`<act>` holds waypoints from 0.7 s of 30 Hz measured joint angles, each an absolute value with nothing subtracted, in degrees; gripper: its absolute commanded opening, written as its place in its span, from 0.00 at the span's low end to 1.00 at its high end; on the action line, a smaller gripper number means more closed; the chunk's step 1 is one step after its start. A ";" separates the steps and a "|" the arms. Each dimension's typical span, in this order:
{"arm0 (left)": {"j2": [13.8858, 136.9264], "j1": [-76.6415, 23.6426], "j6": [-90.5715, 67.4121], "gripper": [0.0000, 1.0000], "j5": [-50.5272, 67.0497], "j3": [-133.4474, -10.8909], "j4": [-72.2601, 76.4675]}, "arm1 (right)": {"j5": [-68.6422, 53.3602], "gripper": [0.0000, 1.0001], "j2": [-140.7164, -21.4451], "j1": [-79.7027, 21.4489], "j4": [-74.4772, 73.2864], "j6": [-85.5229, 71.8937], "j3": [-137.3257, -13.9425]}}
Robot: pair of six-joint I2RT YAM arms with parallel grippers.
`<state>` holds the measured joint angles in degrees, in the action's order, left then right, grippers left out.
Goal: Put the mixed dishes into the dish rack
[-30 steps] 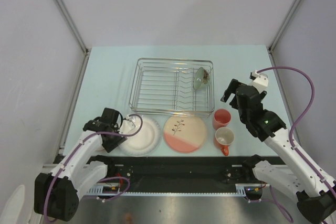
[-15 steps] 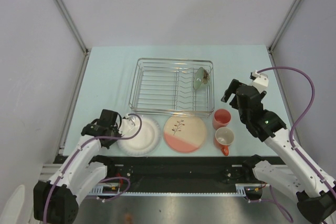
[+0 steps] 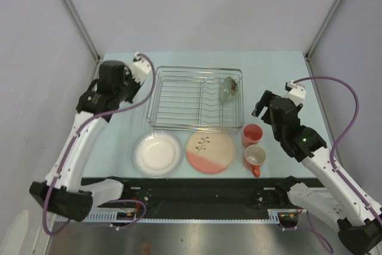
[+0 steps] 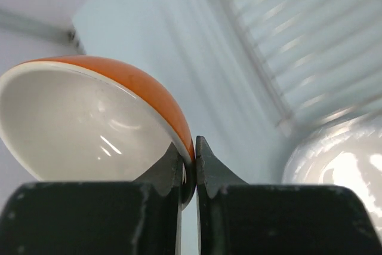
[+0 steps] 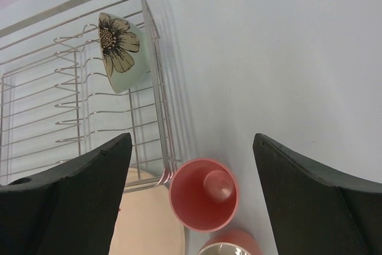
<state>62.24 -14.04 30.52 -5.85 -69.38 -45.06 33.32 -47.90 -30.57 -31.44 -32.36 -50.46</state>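
Loading so far: the dish rack (image 3: 197, 68) has only one piece inside, a pale green bowl with a painted flower (image 5: 119, 49), standing on its edge between the prongs at the right end.
Piece in hand: the orange bowl (image 4: 89, 117) is pinched at its rim by the left gripper (image 4: 190, 147), with the fingers almost closed on the thin wall. It hangs near the far left corner of the rack, outside it. In the top view the arm hides it.
Left to load: the white ruffled-rim plate (image 3: 157, 154), the cream plate (image 3: 209, 151), the pink cup (image 3: 252, 135) and the orange mug (image 3: 255, 157) lie in a row on the table (image 3: 119, 117) in front of the rack. I judge the task less than half done.
Other arm: the right gripper (image 5: 192, 137) is wide open, holds nothing and hovers above the pink cup.
Materials: glazed, glossy ceramic, the orange bowl white inside; thin shiny silver wire for the rack; a matt pale table.
Shapes: round flat plates, one with a wavy edge; a straight cup without handle; a rectangular shallow basket.
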 measured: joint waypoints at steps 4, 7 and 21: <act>73.97 -20.49 24.49 0.00 2.24 -86.70 -45.04 | 33.54 0.87 -46.70 -30.57 -31.66 -32.29 -50.46; 82.24 -26.65 20.21 0.00 11.40 -97.32 -47.46 | 34.17 0.87 -45.47 -30.57 -32.58 -32.10 -50.48; 113.32 -33.34 -5.63 0.00 51.92 -121.40 -51.68 | 37.26 0.85 -43.18 -30.81 -38.00 -31.97 -52.21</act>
